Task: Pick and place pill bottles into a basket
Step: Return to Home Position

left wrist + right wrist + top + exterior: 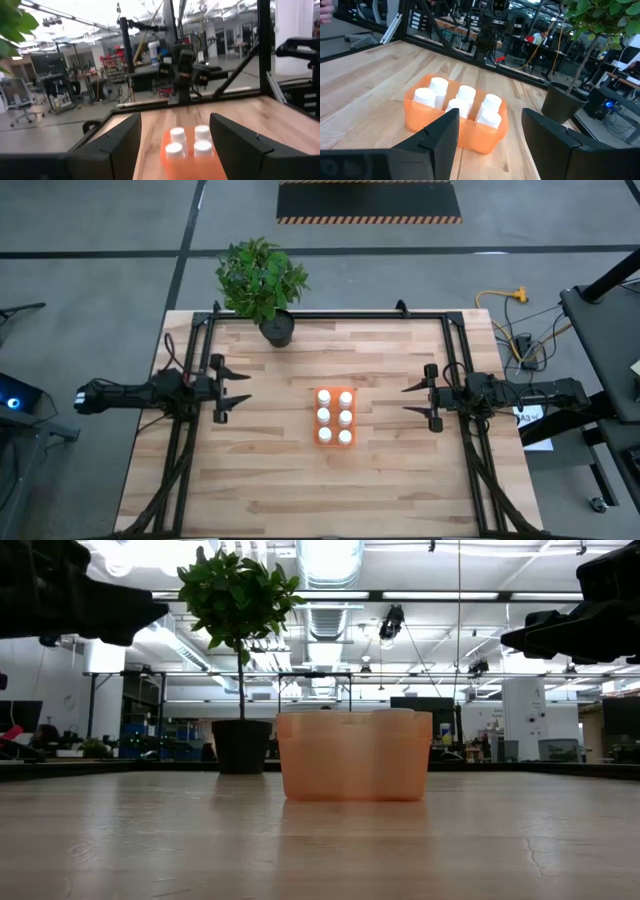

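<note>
High view: small bright orange rectangular plastic basket (317, 430) sits mid light wooden surface (400, 480). Six small white capped pill bottles (324, 416) stand inside it, two rows of three. Left claw (249, 385) and right claw (405, 399) are both part open and empty, well apart from basket on either side, tips facing it.
Low view: basket upright on surface, both claws raised at upper corners.
Left wrist view: basket lies ahead, framed by part open left claw.
Right wrist view: same for right claw, all six pill bottles upright inside basket.
</note>
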Robot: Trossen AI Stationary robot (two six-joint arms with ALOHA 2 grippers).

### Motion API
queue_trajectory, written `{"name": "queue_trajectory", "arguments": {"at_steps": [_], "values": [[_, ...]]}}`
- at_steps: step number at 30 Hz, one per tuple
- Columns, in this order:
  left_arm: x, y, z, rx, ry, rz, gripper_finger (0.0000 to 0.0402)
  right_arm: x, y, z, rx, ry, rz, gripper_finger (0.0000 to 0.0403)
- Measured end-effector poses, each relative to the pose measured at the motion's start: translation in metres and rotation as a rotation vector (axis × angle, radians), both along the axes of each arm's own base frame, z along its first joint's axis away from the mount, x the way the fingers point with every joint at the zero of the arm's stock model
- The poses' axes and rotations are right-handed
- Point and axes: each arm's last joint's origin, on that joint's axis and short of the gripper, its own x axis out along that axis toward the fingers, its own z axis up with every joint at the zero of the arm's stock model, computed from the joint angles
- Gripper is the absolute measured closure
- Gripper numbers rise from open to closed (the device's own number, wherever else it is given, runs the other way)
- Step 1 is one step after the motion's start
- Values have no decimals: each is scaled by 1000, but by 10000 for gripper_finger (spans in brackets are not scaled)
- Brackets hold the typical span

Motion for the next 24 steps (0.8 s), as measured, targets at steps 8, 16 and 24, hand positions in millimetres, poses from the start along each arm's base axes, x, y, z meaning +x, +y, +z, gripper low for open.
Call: {"name": "queue_trajectory", "arguments": {"at_steps": [8,16,24], "values": [[-2,0,-7,24,68,-2,184,0,0,0,0,0,0,197],[-3,0,-13,81,149,-5,184,0,0,0,0,0,0,197],[-3,0,-13,75,158,0,184,0,0,0,0,0,0,197]]}}
